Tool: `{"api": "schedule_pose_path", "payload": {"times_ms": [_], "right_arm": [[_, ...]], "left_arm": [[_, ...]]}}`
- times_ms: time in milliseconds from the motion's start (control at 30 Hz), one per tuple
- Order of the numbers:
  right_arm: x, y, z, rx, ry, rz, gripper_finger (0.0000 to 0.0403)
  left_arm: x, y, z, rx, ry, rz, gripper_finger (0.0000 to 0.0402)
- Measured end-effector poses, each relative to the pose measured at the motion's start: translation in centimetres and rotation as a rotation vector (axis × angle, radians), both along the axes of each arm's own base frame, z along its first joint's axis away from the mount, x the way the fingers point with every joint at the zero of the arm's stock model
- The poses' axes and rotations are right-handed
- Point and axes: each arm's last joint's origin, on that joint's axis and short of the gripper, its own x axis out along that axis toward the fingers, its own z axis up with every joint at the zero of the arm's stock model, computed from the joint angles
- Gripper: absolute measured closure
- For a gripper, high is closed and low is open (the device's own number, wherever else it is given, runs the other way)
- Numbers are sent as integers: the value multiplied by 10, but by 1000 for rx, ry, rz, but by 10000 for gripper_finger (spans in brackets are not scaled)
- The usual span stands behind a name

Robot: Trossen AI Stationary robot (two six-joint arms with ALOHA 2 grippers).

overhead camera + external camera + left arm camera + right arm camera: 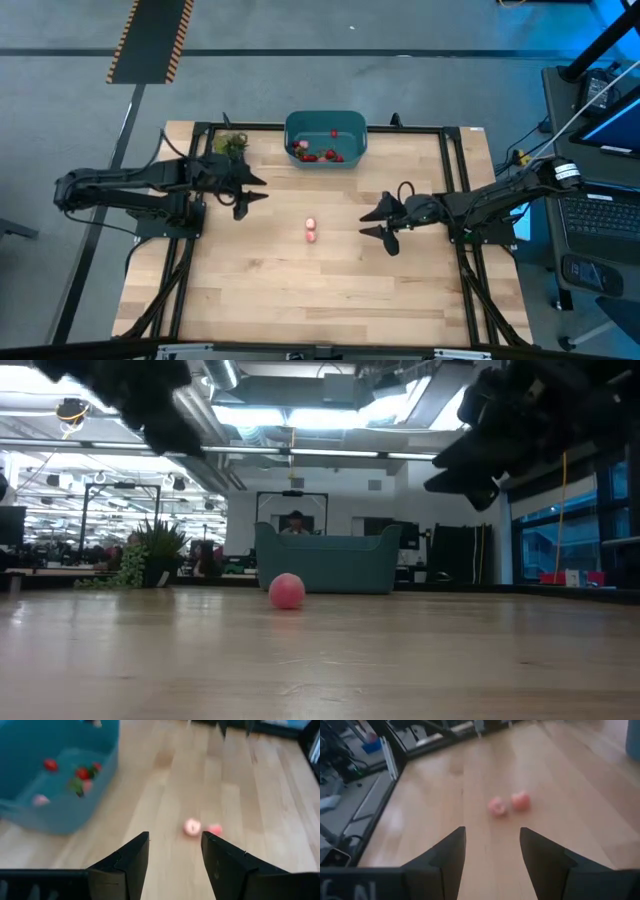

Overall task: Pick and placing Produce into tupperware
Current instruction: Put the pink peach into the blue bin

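Note:
The teal tupperware (325, 122) stands at the table's far middle and holds several red produce pieces (318, 154), also seen in the left wrist view (82, 772). Two loose pieces lie side by side on the wood at mid-table: a pink one (311, 222) and a redder one (311, 237). My left gripper (260, 190) hovers open to their left, above the table, fingers aimed at them (192, 827). My right gripper (364, 223) hovers open to their right, also aimed at them (497, 806). Neither has anything between its fingers.
A green leafy bunch (232, 145) sits left of the tub, near the far left corner. A dark frame (455, 160) borders the table top. Bare wood lies between the pieces and the near edge. A person (295, 520) shows in the room behind the tub (328, 560).

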Motion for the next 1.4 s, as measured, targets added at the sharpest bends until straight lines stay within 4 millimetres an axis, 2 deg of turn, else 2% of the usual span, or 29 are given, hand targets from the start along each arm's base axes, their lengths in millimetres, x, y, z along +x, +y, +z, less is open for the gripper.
{"api": "schedule_pose_path", "payload": {"times_ms": [167, 333, 433, 600, 733, 900, 1133, 1400], "right_arm": [[1, 0, 4, 4, -43, 1, 214], [3, 0, 8, 10, -93, 0, 214], [4, -1, 13, 8, -145, -38, 214], [5, -3, 18, 5, -195, -80, 214], [7, -3, 22, 8, -205, -86, 214], [17, -2, 28, 7, -216, -85, 214], [37, 1, 28, -96, -196, -61, 214], [56, 4, 40, -257, -223, -21, 214]], "left_arm": [[1, -8, -43, -42, 28, -25, 227], [4, -12, -67, -91, -84, -20, 227], [9, -16, -67, -98, -208, -42, 227], [24, -28, -63, -98, -313, -130, 227], [33, -38, -75, -70, -250, -196, 228], [46, -45, -92, -16, -137, -199, 227], [77, -49, -88, 83, -76, -252, 228], [82, -49, -89, 133, -58, -263, 227]]}}
